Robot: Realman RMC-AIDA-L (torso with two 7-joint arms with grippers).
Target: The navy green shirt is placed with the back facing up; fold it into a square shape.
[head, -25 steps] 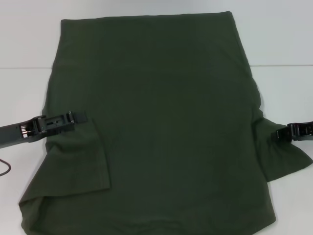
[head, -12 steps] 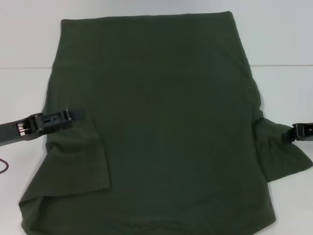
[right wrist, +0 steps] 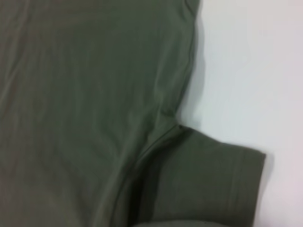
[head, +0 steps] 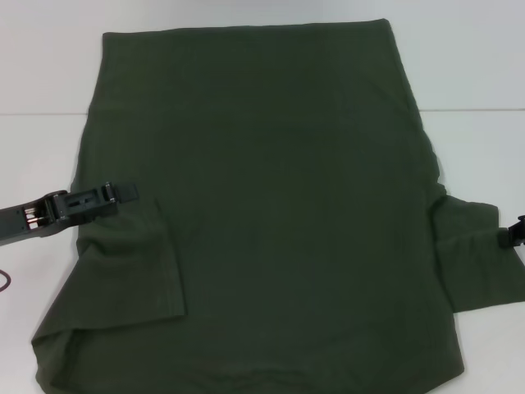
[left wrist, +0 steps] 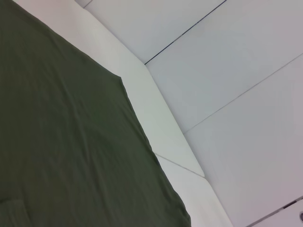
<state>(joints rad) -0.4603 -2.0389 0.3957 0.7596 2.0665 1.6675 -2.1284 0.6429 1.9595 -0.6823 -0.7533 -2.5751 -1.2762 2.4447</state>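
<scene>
The navy green shirt lies spread flat on the white table, hem at the far side. Its left sleeve is folded inward over the body, while its right sleeve lies flat, sticking out sideways. My left gripper reaches in from the left, its tip over the shirt's left edge just above the folded sleeve. Only the tip of my right gripper shows at the picture's right border, beside the right sleeve's cuff. The left wrist view shows shirt fabric; the right wrist view shows the armpit seam and sleeve.
The white table shows bare on both sides of the shirt and behind it, with a seam line across it. A thin dark cable curls at the left border. The shirt's near edge runs off the bottom of the head view.
My right gripper has drawn back to the right, almost out of view, and the right sleeve now lies flatter and wider. The left gripper has slid slightly left and away.
</scene>
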